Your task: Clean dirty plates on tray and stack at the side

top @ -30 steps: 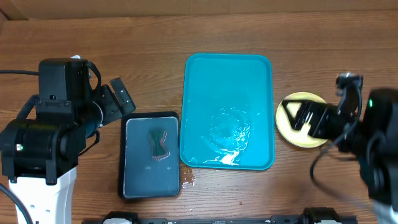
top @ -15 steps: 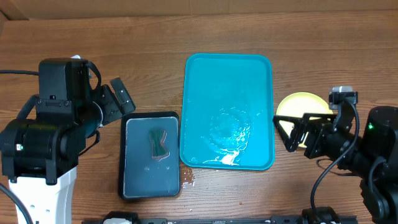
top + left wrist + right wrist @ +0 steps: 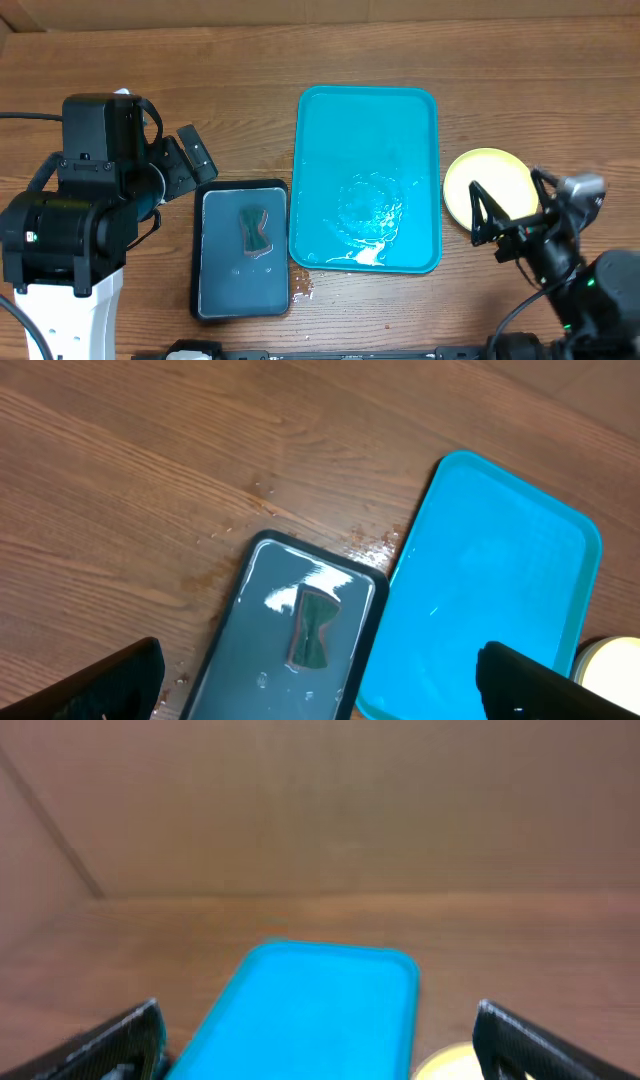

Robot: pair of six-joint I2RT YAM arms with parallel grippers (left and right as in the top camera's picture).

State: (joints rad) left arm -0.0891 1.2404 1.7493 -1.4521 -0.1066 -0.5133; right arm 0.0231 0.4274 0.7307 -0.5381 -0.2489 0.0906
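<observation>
Plainly, the tray [image 3: 368,180] is smooth turquoise plastic, rectangular with rounded corners and a raised rim, and its floor glistens with water. We see a round yellow-green plate [image 3: 495,170] on the wood-grain table [image 3: 500,80] just right of the tray; how many lie stacked there we cannot tell. The right gripper [image 3: 510,205] stands wide apart over the plate's near edge, gripping nothing. The left gripper [image 3: 320,655] is likewise spread and holds nothing, near a dark basin [image 3: 197,250] containing a dark green bow-shaped piece [image 3: 254,230].
</observation>
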